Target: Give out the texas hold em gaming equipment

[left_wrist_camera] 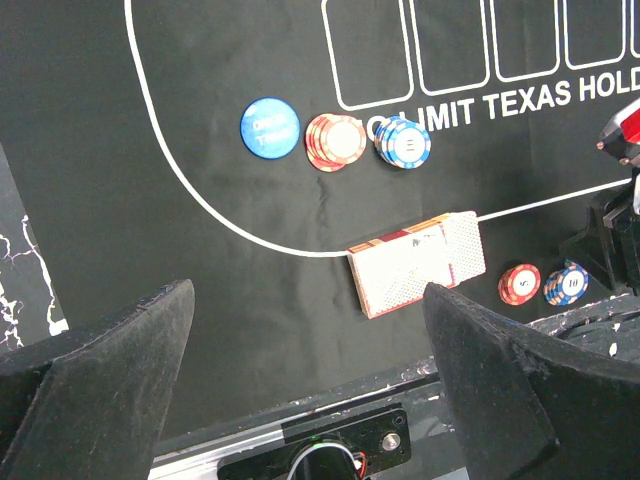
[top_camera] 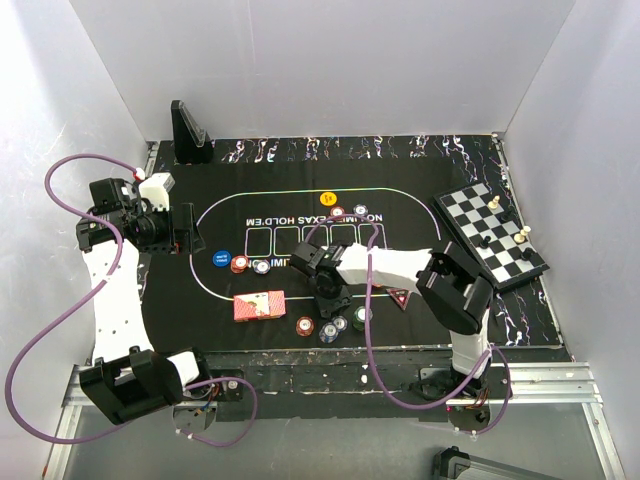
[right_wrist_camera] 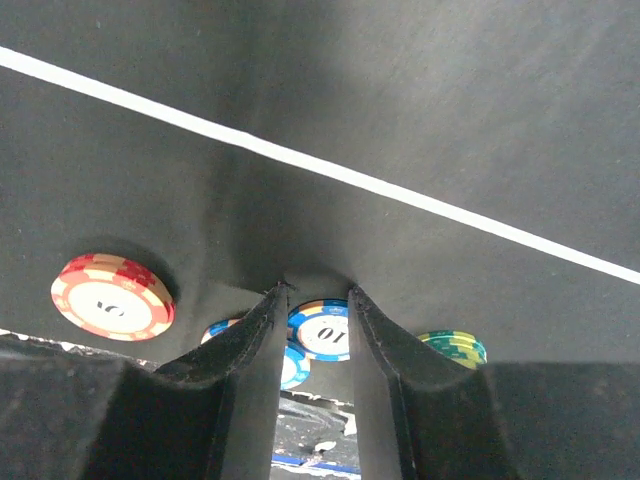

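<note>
A red-backed card deck (top_camera: 259, 305) lies on the mat's near side and shows in the left wrist view (left_wrist_camera: 420, 262). A red chip (top_camera: 304, 325), blue chips (top_camera: 328, 332) and green chips (top_camera: 362, 318) sit by the near edge. A blue disc (top_camera: 221, 258), red chips (top_camera: 240, 264) and blue-white chips (top_camera: 261, 266) sit left. The triangular marker (top_camera: 401, 296) lies right of centre. My right gripper (top_camera: 330, 303) is low over the mat just beyond the blue chips, its jaws a narrow gap apart (right_wrist_camera: 316, 292). A blue "10" chip (right_wrist_camera: 322, 330) shows through the gap. My left gripper (top_camera: 185, 232) is wide open and empty (left_wrist_camera: 308, 290).
The chessboard (top_camera: 490, 233) with pieces lies at the right. A black stand (top_camera: 188, 132) is at the back left. A yellow chip (top_camera: 326, 197) and two chip stacks (top_camera: 349, 211) sit at the mat's far side. The metal table edge (left_wrist_camera: 330, 440) runs below the left gripper.
</note>
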{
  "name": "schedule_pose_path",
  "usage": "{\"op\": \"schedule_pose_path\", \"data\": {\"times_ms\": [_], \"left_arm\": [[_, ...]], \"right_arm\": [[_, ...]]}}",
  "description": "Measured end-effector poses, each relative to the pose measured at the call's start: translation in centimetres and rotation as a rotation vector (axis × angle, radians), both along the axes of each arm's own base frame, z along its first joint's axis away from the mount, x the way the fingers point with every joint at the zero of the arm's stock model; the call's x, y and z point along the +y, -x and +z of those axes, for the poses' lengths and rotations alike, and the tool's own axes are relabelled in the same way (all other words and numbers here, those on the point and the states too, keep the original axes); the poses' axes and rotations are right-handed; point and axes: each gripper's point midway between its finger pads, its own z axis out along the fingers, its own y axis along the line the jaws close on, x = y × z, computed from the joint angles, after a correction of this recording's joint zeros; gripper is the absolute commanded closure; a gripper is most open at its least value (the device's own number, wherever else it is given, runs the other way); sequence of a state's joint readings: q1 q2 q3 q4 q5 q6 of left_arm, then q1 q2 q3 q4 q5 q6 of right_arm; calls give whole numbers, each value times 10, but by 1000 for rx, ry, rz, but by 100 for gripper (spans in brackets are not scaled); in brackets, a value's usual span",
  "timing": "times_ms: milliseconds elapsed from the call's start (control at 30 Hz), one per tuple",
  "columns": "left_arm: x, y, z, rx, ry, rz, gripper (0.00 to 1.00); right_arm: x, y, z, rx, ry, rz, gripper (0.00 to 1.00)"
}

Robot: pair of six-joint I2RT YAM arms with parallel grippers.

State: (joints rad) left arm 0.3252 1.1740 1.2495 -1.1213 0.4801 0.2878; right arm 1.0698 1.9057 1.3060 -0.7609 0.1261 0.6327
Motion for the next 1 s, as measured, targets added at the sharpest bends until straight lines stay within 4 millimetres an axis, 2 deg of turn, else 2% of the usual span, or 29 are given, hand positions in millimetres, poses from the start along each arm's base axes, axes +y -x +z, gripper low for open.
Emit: {"op": "schedule_pose_path", "data": {"times_ms": [67, 167, 300, 400, 500, 567, 667, 833, 1000], "left_arm": [[0, 0, 0, 0, 0, 0, 0], [0, 0, 0, 0, 0, 0, 0], [0, 0, 0, 0, 0, 0, 0], [0, 0, 1, -3, -1, 0, 0], [0, 1, 2, -8, -3, 0, 0], [0, 1, 2, -9, -3, 0, 0], [-1, 2, -1, -2, 1, -1, 0], [-1, 3, -2, 2, 4, -1, 0], [-2, 3, -2, 0, 5, -2, 0]], "right_arm": [[-1, 4, 0, 8, 10, 12, 56], [-3, 4, 9, 7, 30, 25, 43], [5, -16, 33, -56, 6, 23, 31], [1, -33, 56, -117, -28, 2, 28], [-12, -41, 78, -164, -46, -23, 27], [-24, -40, 85, -184, -52, -37, 27], [-45, -27, 80, -172, -31, -45, 27], [-75, -2, 56, -102, 37, -58, 27], [-79, 7, 45, -65, 40, -71, 31]]}}
